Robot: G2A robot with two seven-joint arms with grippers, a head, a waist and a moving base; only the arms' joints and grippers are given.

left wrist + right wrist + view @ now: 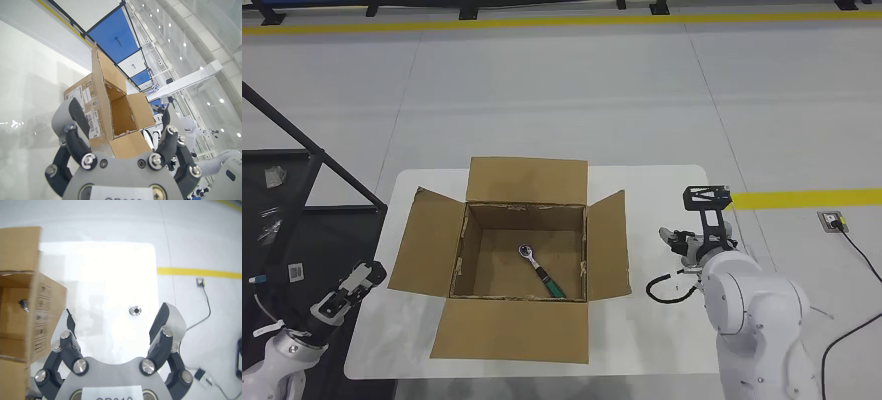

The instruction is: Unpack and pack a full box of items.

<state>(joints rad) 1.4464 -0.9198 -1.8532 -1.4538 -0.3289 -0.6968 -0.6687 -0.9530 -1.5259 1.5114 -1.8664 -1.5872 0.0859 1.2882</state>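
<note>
The left end effector has its two dark-padded fingers spread apart, gripping nothing. Straight ahead of it, close but not touching, stands an open cardboard box. The part of the box nearest the end effector is an outer side wall carrying paper labels. Above that wall a flap folds out toward the end effector. Seen from above, this end effector sits just off the left edge of the white tabletop, near its rounded front corner. A narrow strip of bare tabletop lies between it and the flap's edge. On its outer side is a dark area with a black metal frame.

The right end effector is also spread wide, its fingers holding nothing. It hangs over the right-hand part of the tabletop. Just beyond its fingertips a small round metal piece stands on the surface. On its inner side, bare tabletop separates it from the box's right flap. On its outer side the tabletop's edge is near. Past that edge lies grey floor with a yellow line and a black cable.

All four flaps are folded outward, leaving the top of the box open. A wrench with a green handle lies diagonally on the bottom of the box, between the two end effectors and well apart from both.
</note>
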